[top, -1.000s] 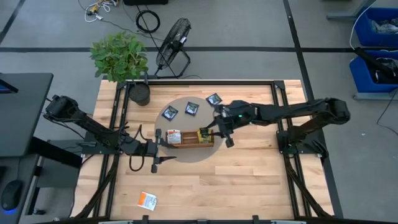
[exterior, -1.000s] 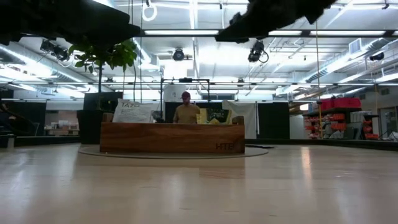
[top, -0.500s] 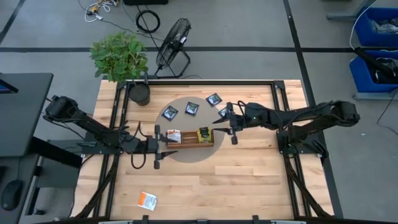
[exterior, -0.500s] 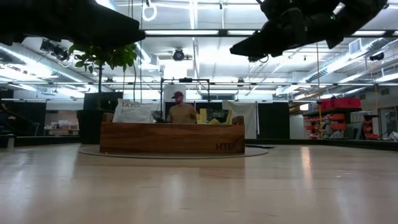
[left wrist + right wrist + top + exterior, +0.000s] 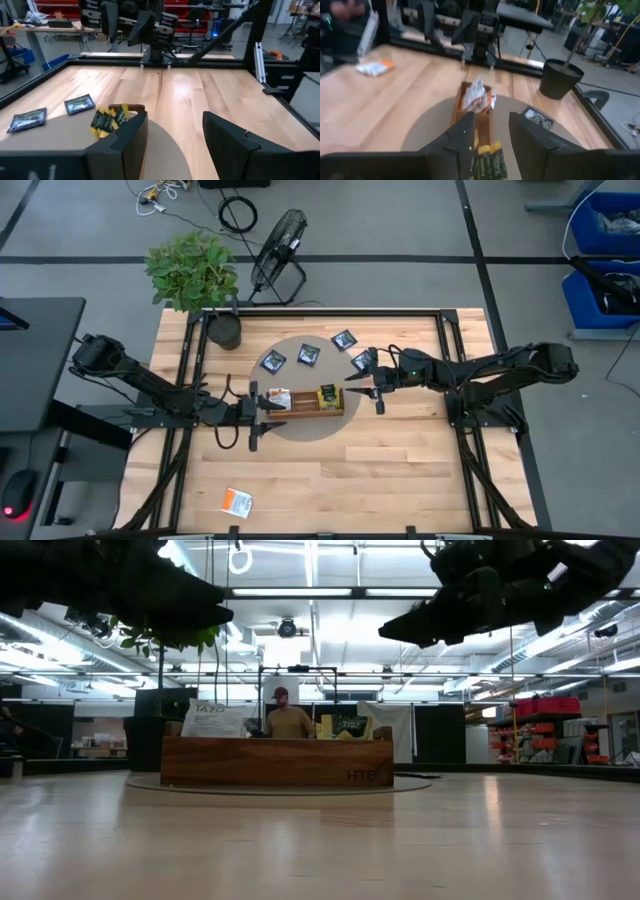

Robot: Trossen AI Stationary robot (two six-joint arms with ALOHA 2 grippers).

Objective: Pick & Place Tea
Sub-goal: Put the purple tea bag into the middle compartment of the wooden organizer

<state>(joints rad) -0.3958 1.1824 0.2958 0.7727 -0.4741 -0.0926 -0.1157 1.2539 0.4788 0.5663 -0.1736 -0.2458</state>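
Note:
The wooden tray [image 5: 305, 402] lies on a round grey mat and holds orange-and-white sachets [image 5: 279, 397] at its left end and yellow-green sachets [image 5: 328, 395] at its right end. Several dark navy sachets [image 5: 308, 354] lie flat on the mat beyond the tray. One orange-and-white sachet [image 5: 237, 501] lies near the table's near edge. My left gripper [image 5: 262, 415] is open, level, just off the tray's left end. My right gripper [image 5: 358, 385] is open, level, just off the tray's right end. In the right wrist view the tray [image 5: 475, 117] runs away between the fingers.
A potted plant [image 5: 222, 328] stands at the table's far left corner. A fan [image 5: 277, 255] sits on the floor beyond the table. The near half of the table is bare wood [image 5: 400, 480]. A person [image 5: 286, 720] shows in the room behind the tray.
My right gripper has drawn back from over the tray's right end toward the table's right, turning from a slant to point level at the tray. My left gripper has crept a little toward the tray's left end. The sachets and tray have stayed put.

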